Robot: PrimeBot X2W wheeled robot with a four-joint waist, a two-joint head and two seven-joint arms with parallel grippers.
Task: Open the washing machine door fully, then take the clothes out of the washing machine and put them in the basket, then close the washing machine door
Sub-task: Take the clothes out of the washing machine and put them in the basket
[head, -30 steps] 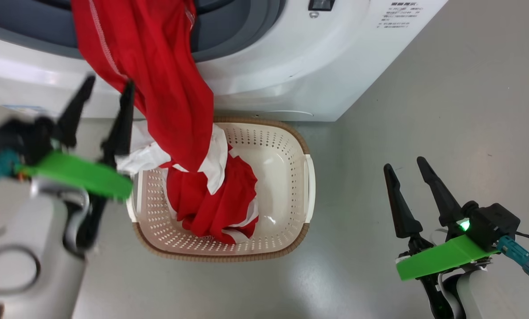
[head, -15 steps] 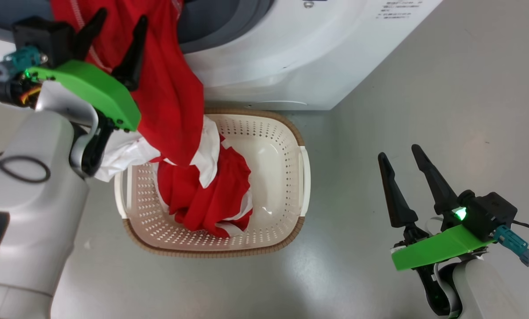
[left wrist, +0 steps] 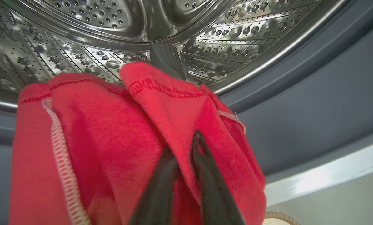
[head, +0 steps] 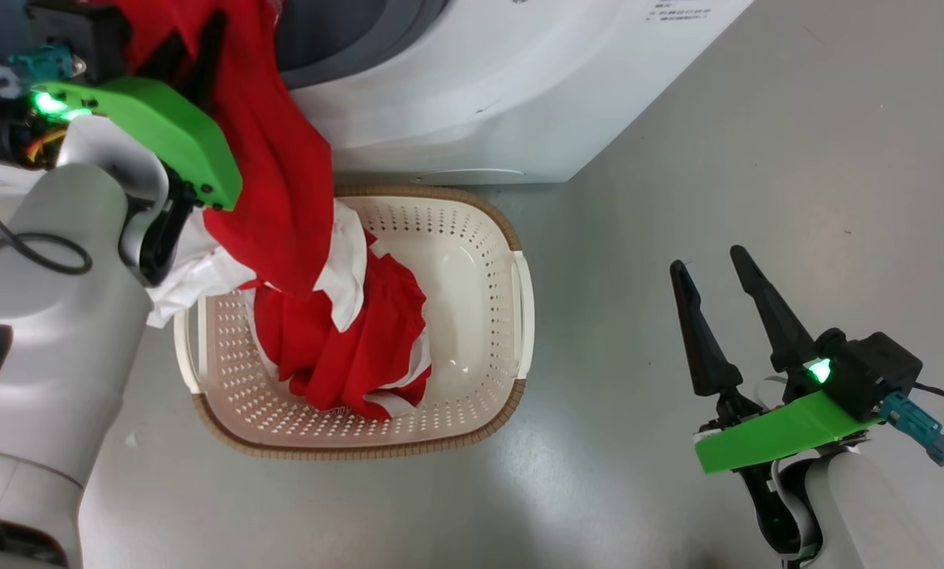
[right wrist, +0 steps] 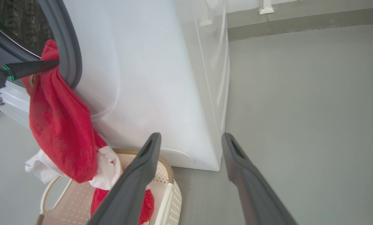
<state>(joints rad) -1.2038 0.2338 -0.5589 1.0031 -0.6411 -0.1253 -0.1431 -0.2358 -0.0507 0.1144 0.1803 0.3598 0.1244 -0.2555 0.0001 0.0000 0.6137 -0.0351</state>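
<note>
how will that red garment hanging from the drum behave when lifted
Probably floppy: the red garment drapes limply from the drum into the basket. Likely light, since the left pincer pinches just one thin fold.

A: clothes (head: 282, 182), state?
B: red fabric, white stitching and white panels; one length hangs from the washing machine (head: 480, 87) opening down into the basket (head: 472, 237), the rest bunched in its left half
A: basket?
B: cream, perforated, brown rim, upright, just beside the machine's front
</note>
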